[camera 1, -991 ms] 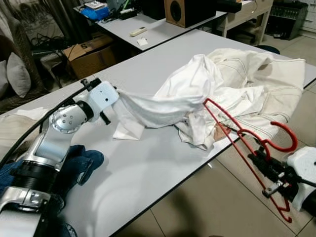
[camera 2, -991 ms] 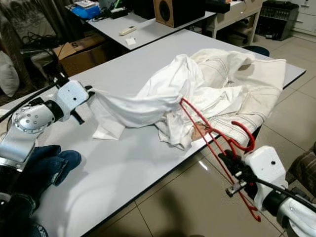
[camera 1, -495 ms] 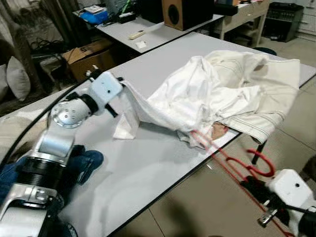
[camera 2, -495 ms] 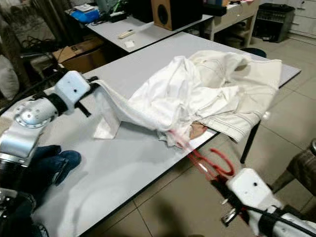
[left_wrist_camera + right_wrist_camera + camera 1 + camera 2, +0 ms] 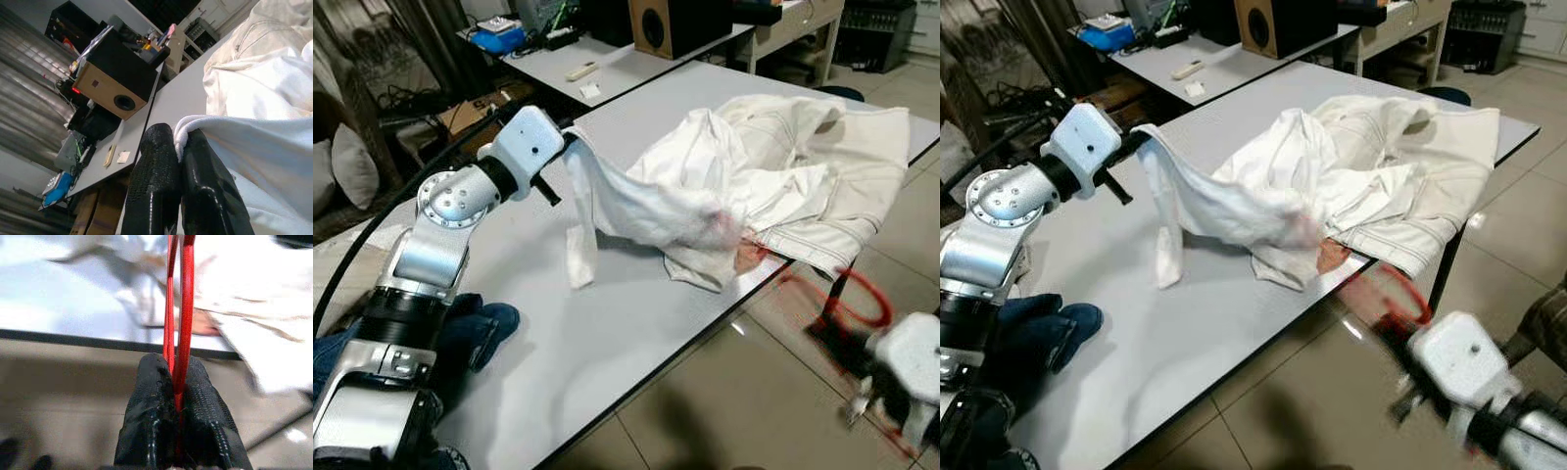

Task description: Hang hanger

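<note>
The red wire hanger sits off the table's front edge, low over the tiled floor, its far end reaching toward the rumpled white jacket on the grey table. It is blurred in both eye views, so whether it is inside the cloth cannot be told. The right gripper is clamped on the hanger's wires. The left gripper pinches a rolled hem of the jacket and holds that part lifted above the tabletop, a loose flap drooping below.

Procedure, as judged from here:
1. Keep the lifted hem taut to present an opening.
2. Steer the hanger's arm along the table edge into that opening.
3. Avoid snagging folds; a dragged jacket may slide off the table.
</note>
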Robot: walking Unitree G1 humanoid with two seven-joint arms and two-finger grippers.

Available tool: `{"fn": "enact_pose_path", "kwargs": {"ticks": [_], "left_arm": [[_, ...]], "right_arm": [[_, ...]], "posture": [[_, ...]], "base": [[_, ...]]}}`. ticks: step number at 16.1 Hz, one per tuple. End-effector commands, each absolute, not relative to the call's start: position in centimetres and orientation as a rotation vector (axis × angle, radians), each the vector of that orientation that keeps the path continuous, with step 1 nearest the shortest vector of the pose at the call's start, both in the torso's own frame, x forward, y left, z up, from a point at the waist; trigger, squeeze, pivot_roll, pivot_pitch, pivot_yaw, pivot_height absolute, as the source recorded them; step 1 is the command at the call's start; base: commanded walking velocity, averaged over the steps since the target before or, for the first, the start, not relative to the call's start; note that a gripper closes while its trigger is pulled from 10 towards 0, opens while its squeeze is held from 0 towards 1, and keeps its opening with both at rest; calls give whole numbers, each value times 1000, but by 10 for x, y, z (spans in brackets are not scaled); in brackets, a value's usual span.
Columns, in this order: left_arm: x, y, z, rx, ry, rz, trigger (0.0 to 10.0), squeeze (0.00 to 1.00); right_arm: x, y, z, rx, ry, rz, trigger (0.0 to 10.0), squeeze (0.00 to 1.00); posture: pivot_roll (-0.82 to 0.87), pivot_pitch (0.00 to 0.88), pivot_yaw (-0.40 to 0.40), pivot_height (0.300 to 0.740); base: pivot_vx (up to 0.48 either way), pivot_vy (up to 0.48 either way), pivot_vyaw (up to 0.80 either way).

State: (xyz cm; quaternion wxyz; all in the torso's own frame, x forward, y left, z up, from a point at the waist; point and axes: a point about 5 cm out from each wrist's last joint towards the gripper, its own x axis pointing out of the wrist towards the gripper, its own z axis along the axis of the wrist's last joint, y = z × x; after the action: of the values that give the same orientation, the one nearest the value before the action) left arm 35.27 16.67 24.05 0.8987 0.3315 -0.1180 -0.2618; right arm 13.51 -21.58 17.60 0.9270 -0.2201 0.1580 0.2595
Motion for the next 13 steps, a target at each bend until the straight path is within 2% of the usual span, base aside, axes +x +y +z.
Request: {"fn": "enact_pose_path", "kwargs": {"ticks": [1,4,5,8,9,10,11,12,13], "left_arm": [[356,172,243,687,-237,-513,0,0],[359,166,250,674,-269,-510,0,0],[358,162,250,678,-270,-539,0,0],[358,159,243,724,-235,-588,0,0],[358,160,240,739,-218,-596,0,0],[358,162,239,731,-221,-581,0,0],[358,162,239,730,-221,-577,0,0],[357,162,239,726,-221,-575,0,0],[357,162,238,718,-218,-577,0,0]], "right_arm": [[129,-208,174,-443,359,608,10000,0],[130,-209,173,-467,373,612,10000,0],[126,-201,174,-395,376,676,10000,0],[117,-193,168,-364,450,759,10000,0],[119,-201,162,-446,512,711,10000,0],[127,-227,156,-731,600,580,10000,0],[138,-242,166,-818,575,455,10000,0],[143,-247,176,-821,557,414,10000,0],[140,-237,181,-719,538,479,10000,0]], "posture": [[-223,0,240,740],[-226,0,242,740],[-229,0,243,740],[-232,0,243,740],[-232,0,243,740],[-239,0,240,740],[-242,0,237,740],[-245,0,234,740],[-246,0,230,740]], "base": [[0,0,0],[0,0,0],[0,0,0],[0,0,0],[0,0,0],[0,0,0],[0,0,0],[0,0,0],[0,0,0]]}}
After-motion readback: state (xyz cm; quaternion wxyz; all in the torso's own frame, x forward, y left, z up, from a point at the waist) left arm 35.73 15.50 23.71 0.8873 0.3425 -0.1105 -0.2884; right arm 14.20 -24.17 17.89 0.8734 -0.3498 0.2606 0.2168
